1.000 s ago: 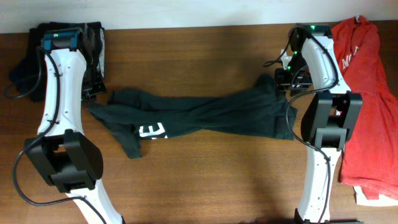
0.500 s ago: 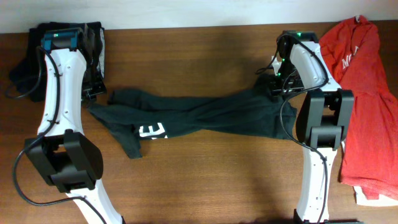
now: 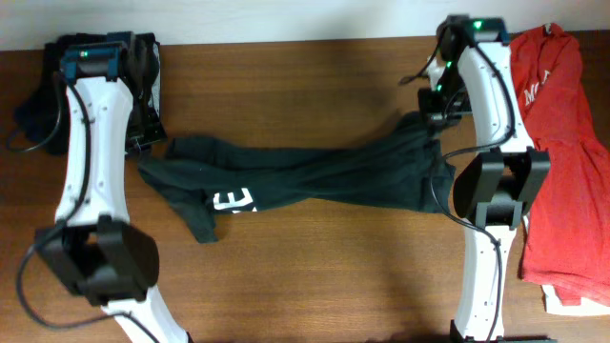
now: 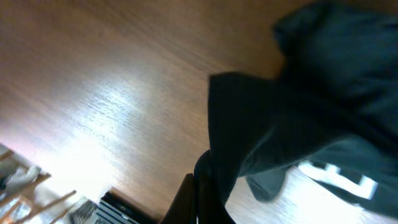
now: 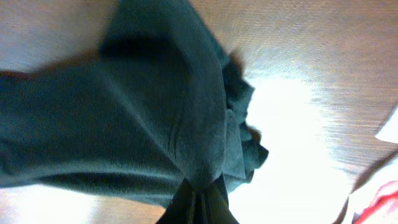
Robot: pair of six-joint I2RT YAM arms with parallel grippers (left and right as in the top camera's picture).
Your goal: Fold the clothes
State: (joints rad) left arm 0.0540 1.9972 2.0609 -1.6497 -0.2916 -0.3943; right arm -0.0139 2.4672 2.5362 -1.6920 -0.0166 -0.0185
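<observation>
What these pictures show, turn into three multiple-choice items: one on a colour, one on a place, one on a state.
1. What colour are the letters on the dark shirt?
A. yellow
B. white
C. red

2. Where does the red shirt lie?
A. beside the left arm
B. on top of the dark shirt
C. beside the right arm

3. How does the dark shirt lie?
A. pulled out long and rumpled across the table
B. folded into a neat square
C. rolled into a ball

Answers:
1 B: the overhead view shows white print on the dark cloth.
2 C: the red cloth sits on the outer side of the right arm, apart from the dark shirt.
3 A: it runs as one creased band from one arm to the other, with no tidy fold.
</observation>
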